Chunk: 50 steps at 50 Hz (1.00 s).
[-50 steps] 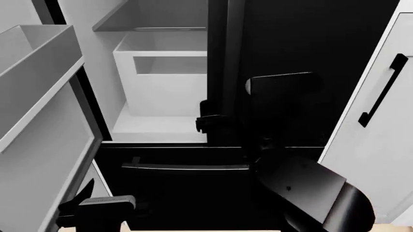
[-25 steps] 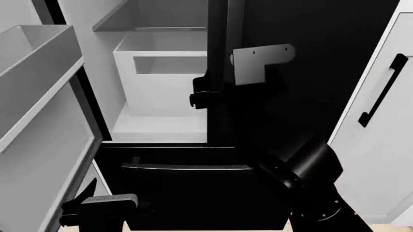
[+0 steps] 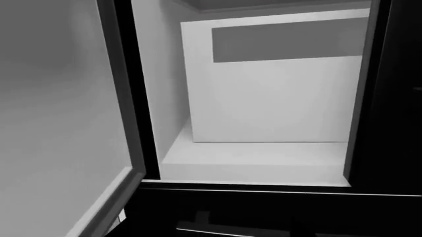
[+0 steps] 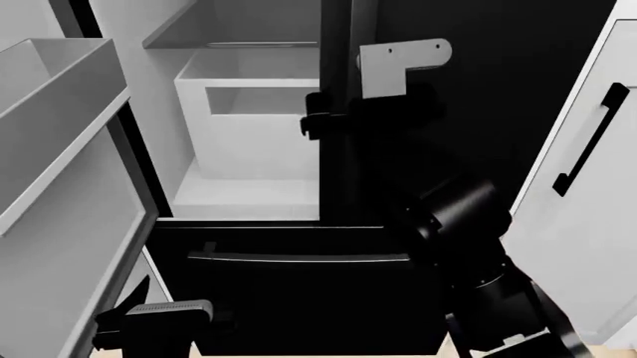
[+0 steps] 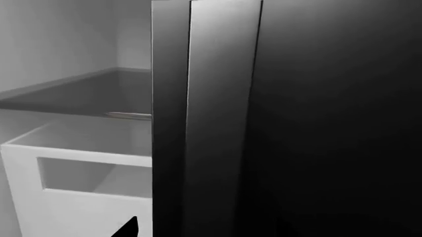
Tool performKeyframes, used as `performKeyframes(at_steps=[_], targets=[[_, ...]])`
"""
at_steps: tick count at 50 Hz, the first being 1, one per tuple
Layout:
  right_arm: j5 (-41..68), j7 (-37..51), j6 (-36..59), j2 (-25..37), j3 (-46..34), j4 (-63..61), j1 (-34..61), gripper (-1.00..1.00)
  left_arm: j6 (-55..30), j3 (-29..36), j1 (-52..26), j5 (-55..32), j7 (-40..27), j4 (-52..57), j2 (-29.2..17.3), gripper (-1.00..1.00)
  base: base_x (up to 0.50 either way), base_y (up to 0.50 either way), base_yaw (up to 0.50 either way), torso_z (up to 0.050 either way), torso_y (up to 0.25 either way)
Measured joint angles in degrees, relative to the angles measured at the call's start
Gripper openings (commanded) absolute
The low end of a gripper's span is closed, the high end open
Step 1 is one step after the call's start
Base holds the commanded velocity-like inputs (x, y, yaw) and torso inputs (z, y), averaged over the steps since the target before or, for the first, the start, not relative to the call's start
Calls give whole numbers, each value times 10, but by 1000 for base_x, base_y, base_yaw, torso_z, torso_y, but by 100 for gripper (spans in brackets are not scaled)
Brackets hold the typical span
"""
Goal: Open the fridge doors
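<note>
1. Head view: the right gripper (image 4: 316, 124) is raised against the inner edge of the right door (image 4: 468, 97), at the vertical handle (image 4: 336, 112). Its dark fingers (image 4: 310, 125) sit at the handle's left side, over the pale interior. How wide the jaws stand and whether they grip the handle cannot be told; black lies on black there.
2. Head view: the right door is shut, tall and upright, its long axis vertical, its glossy face toward the camera. The left door (image 4: 60, 171) is swung open at the frame's left edge, its pale grey inner side and a box-shaped bin (image 4: 55, 82) showing.
3. Head view: between the doors the fridge interior shows a white box (image 4: 249, 112) on a shelf. Below runs the black drawer (image 4: 298, 298) with its horizontal bar. A white cabinet door (image 4: 587, 194) with a slim black handle stands at the right edge.
4. Head view: the left gripper (image 4: 149, 324) hangs low at the bottom left, beside the open door's lower edge, touching nothing visible. Its jaw gap cannot be judged.
5. Left wrist view: no fingers show. The open door's grey inner face (image 3: 59, 108) fills one side, the white box beyond it.
6. Right wrist view: the handle (image 5: 218, 118) runs upright just before the camera, on the shut black door. One dark fingertip (image 5: 128, 228) shows at the frame's edge, beside the handle.
</note>
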Motion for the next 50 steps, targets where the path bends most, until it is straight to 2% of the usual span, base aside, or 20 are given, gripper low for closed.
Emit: performKeyframes(at_steps=[11,34,35,50], targets=[[-6,-19,-29,-9,-7,72,30,100,1,1,1,-1,-2,0,-1,100,0,0,0,0,0],[11,-77,-152,-42,-61,327,108,100,8,2,5,-4,-3,0,-6,100,0,0,0,0,0],[14,-77,-157,-42,-65,335,110,-100,8,2,6,-4,-3,0,-6,100,0,0,0,0,0],[73,-55,-180,-26,-107,326,111,-100,10,4,7,-6,-4,-1,-8,100,0,0,0,0,0]])
